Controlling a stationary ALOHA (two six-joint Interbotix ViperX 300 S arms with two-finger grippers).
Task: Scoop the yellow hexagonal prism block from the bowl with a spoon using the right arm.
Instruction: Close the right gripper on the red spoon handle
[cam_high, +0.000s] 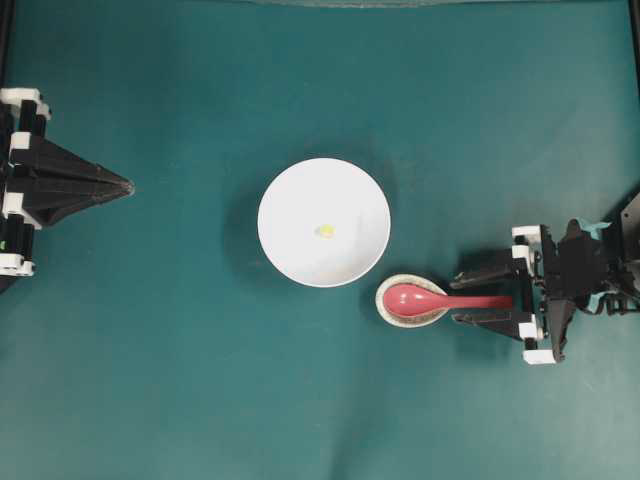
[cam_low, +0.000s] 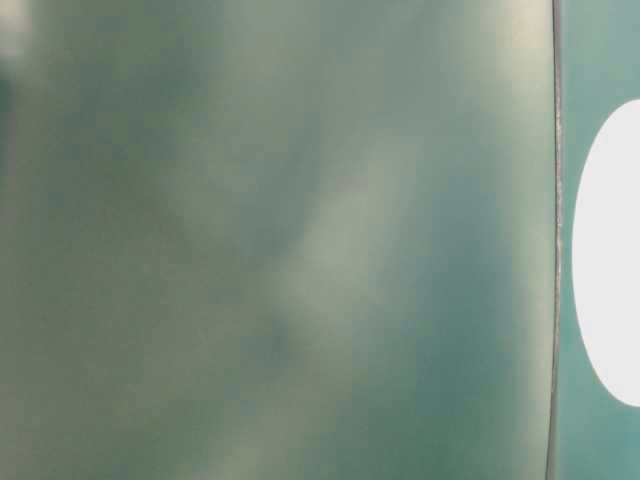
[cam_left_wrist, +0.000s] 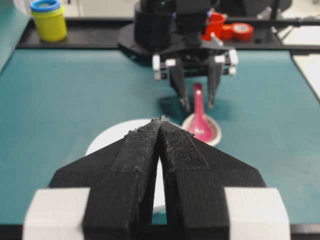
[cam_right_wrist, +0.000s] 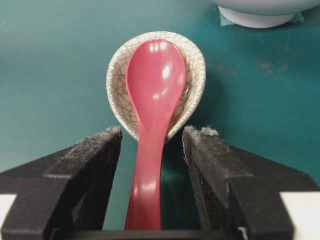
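at the far left of the overhead view, the left gripper (cam_high: 125, 186) rests with its black fingers pressed together to a point, holding nothing. in the middle of the dark teal table (cam_high: 180, 380) stands the large round white bowl (cam_high: 290, 190), and the tiny yellow hexagonal prism block (cam_high: 325, 231) lies near the centre of its floor. just right of the bowl, on the near side, is a small speckled beige egg-shaped dish (cam_high: 388, 308); the oval scoop of the glossy red-pink spoon (cam_high: 420, 298) rests in it and the short handle points to the right. at the right, the right gripper (cam_high: 462, 298) has its fingers spread wide, one on each side of the handle, with a gap on both sides, so the spoon is not clamped yet.

the risk, i think, is in the closing: the handle is glossy and lies tilted on the dish rim. if the fingers meet it too high or not square, it may slip out or roll, and the small dish may be pushed against the bowl.
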